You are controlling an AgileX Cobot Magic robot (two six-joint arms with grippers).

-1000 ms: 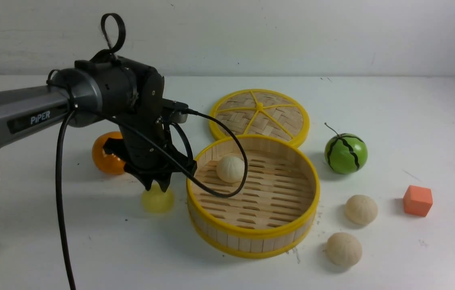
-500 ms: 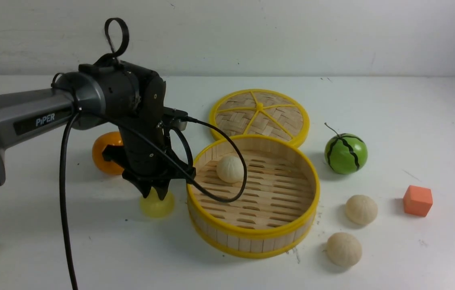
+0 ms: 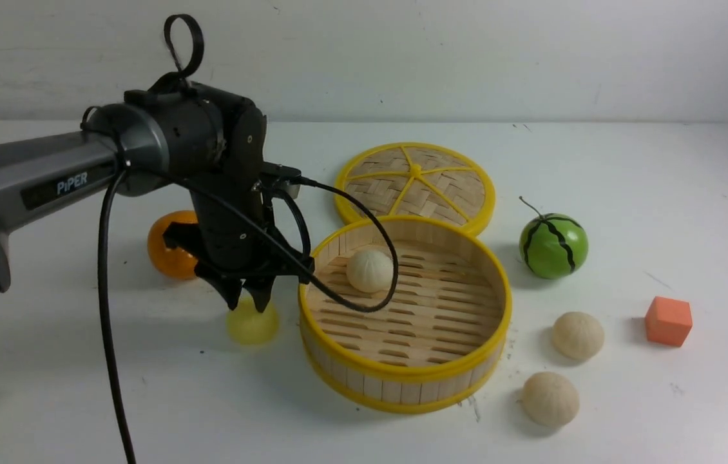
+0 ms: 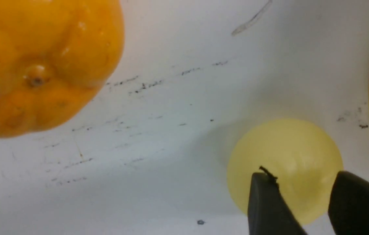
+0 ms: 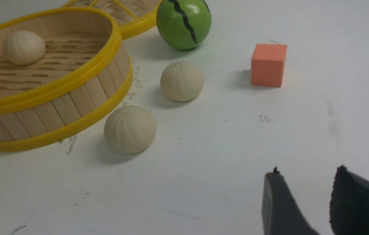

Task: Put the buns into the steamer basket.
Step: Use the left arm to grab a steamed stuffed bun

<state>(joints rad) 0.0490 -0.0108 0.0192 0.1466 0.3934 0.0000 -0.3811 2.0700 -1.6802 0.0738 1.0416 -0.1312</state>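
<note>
While the left pincer hangs with jaws slightly apart just above the yellow bun, the basket close beside it, a shallow, off-centre squeeze could pop the smooth bun sideways, beyond reach.

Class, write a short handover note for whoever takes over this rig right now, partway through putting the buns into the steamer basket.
Left gripper: open, fingers apart and poised over the yellow bun, holding nothing.
Right gripper: open and empty, over the table.
Done: one cream bun lies in the steamer basket.
Left to do: the yellow bun sits on the table just left of the basket. Two more cream buns sit on the table to its right. All three need to go in.
</note>
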